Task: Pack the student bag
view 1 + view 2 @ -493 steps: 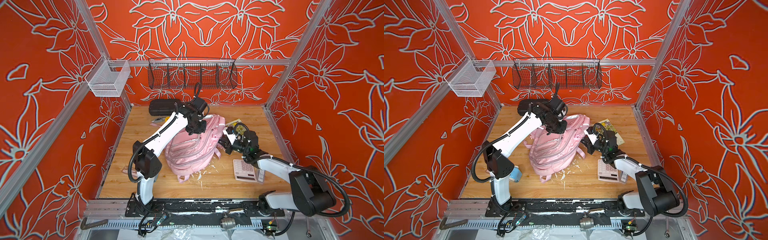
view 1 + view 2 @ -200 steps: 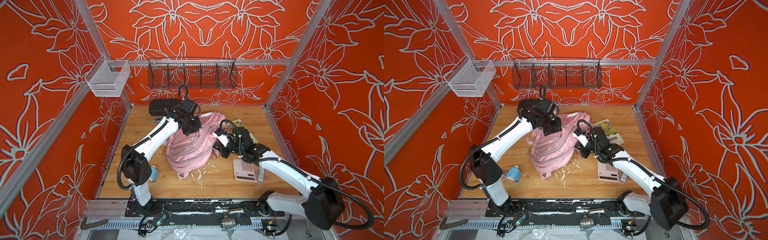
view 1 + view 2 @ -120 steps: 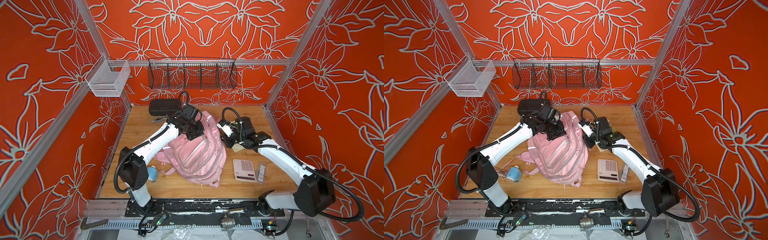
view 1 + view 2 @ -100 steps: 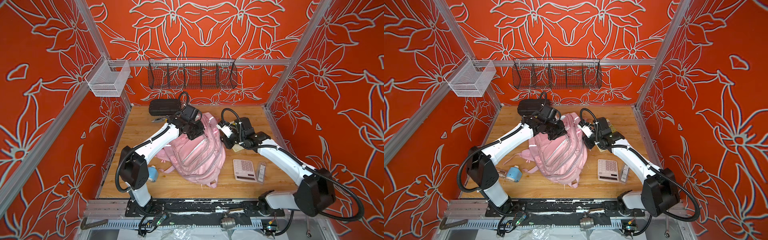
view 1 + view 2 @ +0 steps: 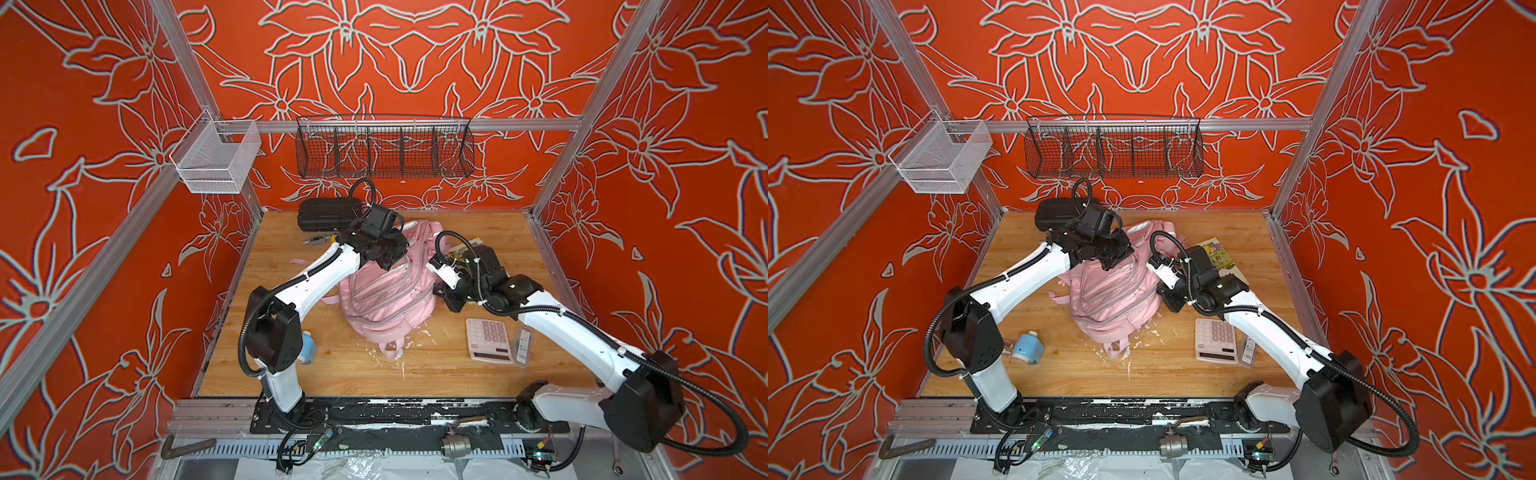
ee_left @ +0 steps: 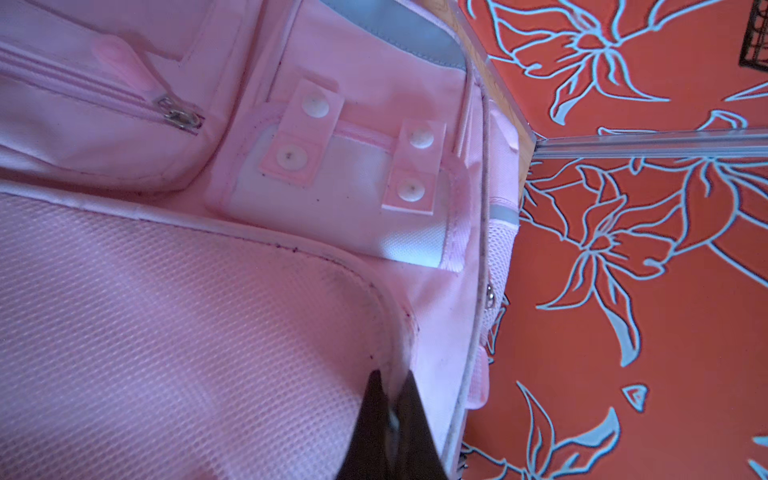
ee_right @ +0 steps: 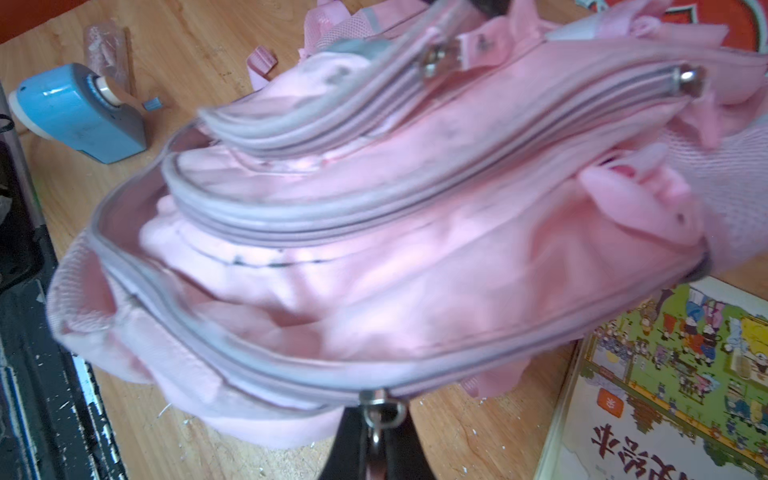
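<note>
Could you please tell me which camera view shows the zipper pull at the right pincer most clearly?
The right wrist view: the metal zipper pull sits close up in the right pincer, on the student bag. In both top views it is too small to make out beside the right arm; the left wrist view shows only other parts of the bag.

high stereo pair downward; wrist views near student bag (image 6: 166, 311)

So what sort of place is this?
Probably a robot test booth: two arms bolted beside a wooden table, an aluminium frame holding flowered orange panels, and a student bag as practice prop.
</note>
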Action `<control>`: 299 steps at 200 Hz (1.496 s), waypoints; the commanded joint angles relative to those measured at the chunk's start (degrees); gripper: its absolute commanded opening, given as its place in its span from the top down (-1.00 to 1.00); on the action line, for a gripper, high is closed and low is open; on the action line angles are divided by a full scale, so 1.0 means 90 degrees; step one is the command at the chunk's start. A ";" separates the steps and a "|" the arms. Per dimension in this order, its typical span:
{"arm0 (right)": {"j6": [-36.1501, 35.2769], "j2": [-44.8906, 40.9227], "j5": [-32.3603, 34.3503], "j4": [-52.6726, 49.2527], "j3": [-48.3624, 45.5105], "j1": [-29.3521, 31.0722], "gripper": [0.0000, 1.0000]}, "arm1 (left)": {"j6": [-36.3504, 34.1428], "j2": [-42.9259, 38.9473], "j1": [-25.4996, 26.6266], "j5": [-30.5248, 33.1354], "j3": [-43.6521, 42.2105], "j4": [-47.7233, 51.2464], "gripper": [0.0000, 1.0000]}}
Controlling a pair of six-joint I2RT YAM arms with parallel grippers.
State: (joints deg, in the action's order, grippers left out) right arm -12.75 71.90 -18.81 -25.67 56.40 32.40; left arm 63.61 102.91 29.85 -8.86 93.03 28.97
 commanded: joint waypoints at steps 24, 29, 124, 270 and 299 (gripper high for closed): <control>0.0494 0.0065 -0.0087 0.0228 -0.0207 0.0715 1.00 | 0.0316 0.0407 -0.0052 0.0236 0.0694 -0.0689 1.00; 0.0597 0.0068 -0.0069 0.0307 -0.0212 0.0715 1.00 | 0.0262 0.0446 -0.0038 0.0186 0.0730 -0.0685 1.00; -0.0189 -0.0273 -0.1221 0.0331 -0.0095 -0.0439 1.00 | -0.5176 -0.0064 -0.0262 -0.0492 0.1214 0.2305 -0.42; -0.0773 -0.0136 -0.1746 -0.0296 0.0286 -0.1032 1.00 | -0.8776 -0.0097 0.0748 0.0066 -0.0521 0.1948 -0.43; -0.0766 -0.0103 -0.1782 -0.0276 0.0247 -0.1037 1.00 | -0.8660 0.0139 0.0765 0.0237 -0.0445 0.1823 -0.37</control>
State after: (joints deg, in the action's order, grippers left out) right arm -17.58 71.16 -31.16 -30.33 55.88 23.40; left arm -13.19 101.86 36.71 -9.04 88.09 46.52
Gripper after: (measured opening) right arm 0.075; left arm 0.699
